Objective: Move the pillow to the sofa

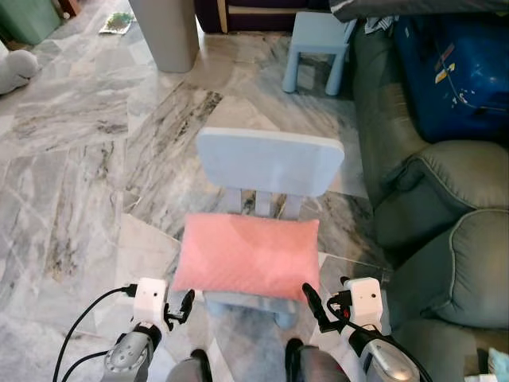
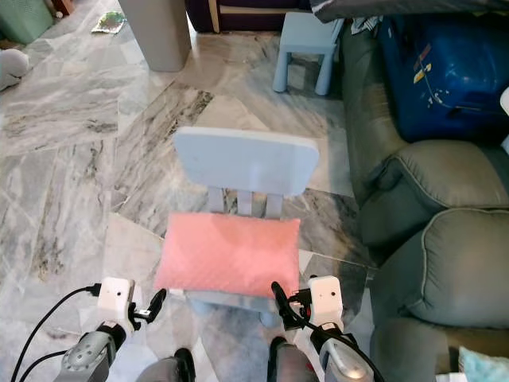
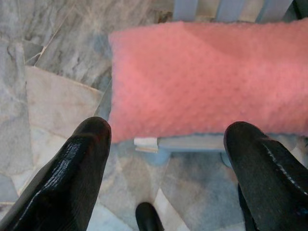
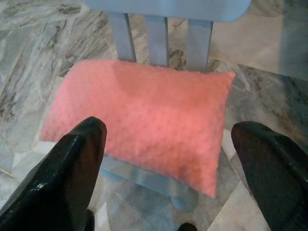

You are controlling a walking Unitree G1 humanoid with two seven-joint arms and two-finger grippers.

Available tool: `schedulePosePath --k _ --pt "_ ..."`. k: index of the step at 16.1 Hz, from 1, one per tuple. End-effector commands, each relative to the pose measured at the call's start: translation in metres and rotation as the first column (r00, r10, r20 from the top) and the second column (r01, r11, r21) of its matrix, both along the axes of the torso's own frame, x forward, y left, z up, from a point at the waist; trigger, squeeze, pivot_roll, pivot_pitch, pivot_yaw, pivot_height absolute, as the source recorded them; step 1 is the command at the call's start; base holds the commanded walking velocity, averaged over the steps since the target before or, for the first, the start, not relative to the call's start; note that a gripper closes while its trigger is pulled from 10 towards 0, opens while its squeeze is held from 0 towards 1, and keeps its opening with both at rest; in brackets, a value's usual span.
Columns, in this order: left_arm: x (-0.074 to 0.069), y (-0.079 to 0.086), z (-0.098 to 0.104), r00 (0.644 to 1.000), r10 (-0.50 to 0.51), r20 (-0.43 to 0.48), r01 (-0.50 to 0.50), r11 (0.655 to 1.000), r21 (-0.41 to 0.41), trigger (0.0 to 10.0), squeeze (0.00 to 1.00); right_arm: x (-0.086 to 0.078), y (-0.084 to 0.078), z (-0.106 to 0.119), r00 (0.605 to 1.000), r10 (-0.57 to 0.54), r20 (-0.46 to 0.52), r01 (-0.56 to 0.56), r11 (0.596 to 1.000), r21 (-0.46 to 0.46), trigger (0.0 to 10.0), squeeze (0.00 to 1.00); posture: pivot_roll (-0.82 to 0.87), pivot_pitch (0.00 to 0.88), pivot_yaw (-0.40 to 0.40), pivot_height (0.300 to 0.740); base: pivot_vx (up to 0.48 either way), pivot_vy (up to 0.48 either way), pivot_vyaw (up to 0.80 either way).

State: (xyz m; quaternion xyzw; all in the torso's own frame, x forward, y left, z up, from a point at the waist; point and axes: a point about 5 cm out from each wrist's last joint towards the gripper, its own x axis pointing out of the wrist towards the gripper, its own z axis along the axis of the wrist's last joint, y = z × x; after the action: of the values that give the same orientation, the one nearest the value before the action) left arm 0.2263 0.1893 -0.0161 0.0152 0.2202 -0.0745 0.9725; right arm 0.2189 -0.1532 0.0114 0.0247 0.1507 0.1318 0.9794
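A pink pillow (image 1: 248,256) lies flat on the seat of a small light-blue chair (image 1: 270,163) straight ahead of me. My left gripper (image 1: 179,309) hovers open just short of the pillow's near left corner. My right gripper (image 1: 316,309) is open near the pillow's near right corner. In the left wrist view the pillow (image 3: 211,82) lies beyond the spread fingers (image 3: 72,168). In the right wrist view the pillow (image 4: 144,120) sits between and beyond the wide-apart fingers (image 4: 72,163). The grey sofa (image 1: 445,239) stands to my right.
A blue suitcase (image 1: 457,68) rests on the sofa's far end. A light-blue stool (image 1: 318,48) stands beyond the chair, a grey pillar (image 1: 167,32) at the far left. A white soft toy (image 1: 16,68) lies at the left edge. Marble floor (image 1: 79,159) spreads to the left.
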Motion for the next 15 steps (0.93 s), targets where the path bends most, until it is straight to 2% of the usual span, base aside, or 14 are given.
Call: schedulePosePath --k 1,8,11,12,15 --pt "-0.01 0.004 -0.007 0.999 0.005 -0.042 -0.005 1.0 0.005 10.0 0.0 -0.007 0.001 -0.004 0.999 0.016 -0.031 -0.016 1.0 -0.002 10.0 0.0 -0.1 0.293 0.026 0.654 0.0 0.0 0.0" --pt "-0.011 0.006 -0.006 0.999 0.014 -0.046 -0.013 1.0 0.022 10.0 0.0 -0.006 0.001 -0.003 0.999 0.021 -0.03 -0.021 1.0 -0.006 10.0 0.0 -0.09 0.294 0.022 0.576 0.0 0.0 0.0" --pt "-0.012 0.016 -0.008 0.995 0.066 -0.077 -0.062 0.996 0.058 10.0 0.0 0.002 0.007 0.003 0.999 0.054 0.002 -0.054 0.998 -0.022 10.0 0.0 -0.09 0.295 0.024 0.546 0.0 0.0 0.0" --pt "-0.011 0.026 -0.005 0.994 0.101 -0.051 -0.094 0.989 0.117 10.0 0.0 0.008 0.01 0.007 0.998 0.063 0.022 -0.062 0.998 -0.022 10.0 0.0 -0.09 0.295 0.025 0.536 0.0 0.0 0.0" --pt "-0.001 0.044 0.01 0.981 0.191 0.047 -0.196 0.966 0.17 10.0 0.0 0.016 0.008 0.013 0.997 0.067 0.045 -0.066 0.997 -0.031 10.0 0.0 -0.08 0.294 0.023 0.501 0.0 0.0 0.0"
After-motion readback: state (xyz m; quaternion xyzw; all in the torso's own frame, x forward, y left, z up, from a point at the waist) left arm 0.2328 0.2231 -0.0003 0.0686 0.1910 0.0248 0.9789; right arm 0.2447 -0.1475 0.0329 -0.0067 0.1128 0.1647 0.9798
